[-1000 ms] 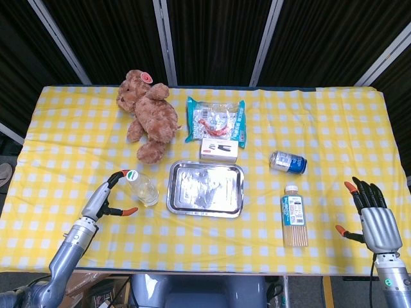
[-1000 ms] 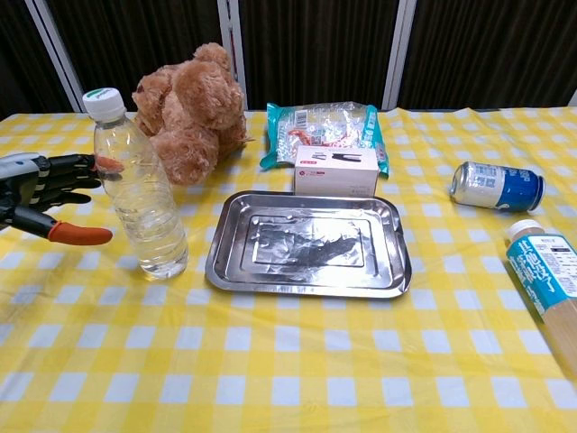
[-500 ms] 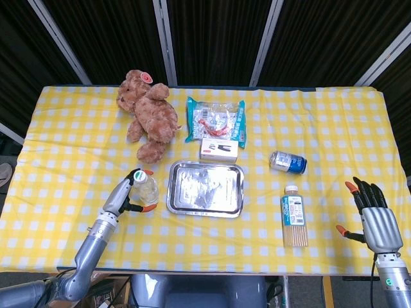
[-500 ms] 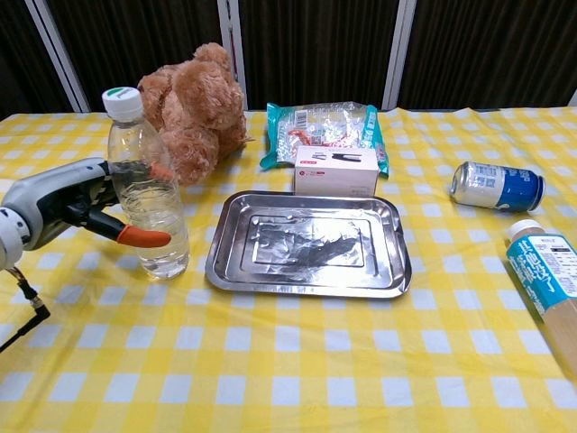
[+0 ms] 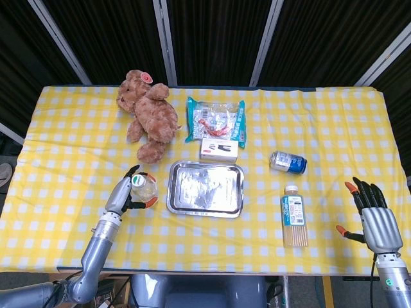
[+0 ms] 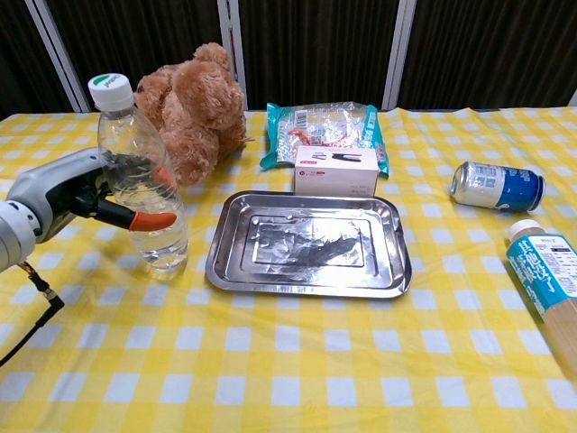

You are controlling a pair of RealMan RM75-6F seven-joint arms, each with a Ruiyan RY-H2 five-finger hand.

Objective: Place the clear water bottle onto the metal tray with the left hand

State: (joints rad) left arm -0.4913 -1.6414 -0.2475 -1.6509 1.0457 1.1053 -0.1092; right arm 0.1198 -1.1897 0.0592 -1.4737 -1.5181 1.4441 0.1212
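The clear water bottle with a white and green cap stands just left of the metal tray, tilted a little to the left. My left hand wraps around its middle from the left, orange-tipped thumb across the front. From the head view the bottle shows from above with the left hand beside it, and the tray is bare. My right hand hovers over the table's right front corner, fingers spread, holding nothing.
A brown teddy bear sits behind the bottle. A snack bag and a small white box lie behind the tray. A blue can and a lying bottle of tan drink are at the right.
My left hand has moved right from beside the bottle and closed around it. The bottle has tipped slightly left and its base looks to have come a little off the cloth.
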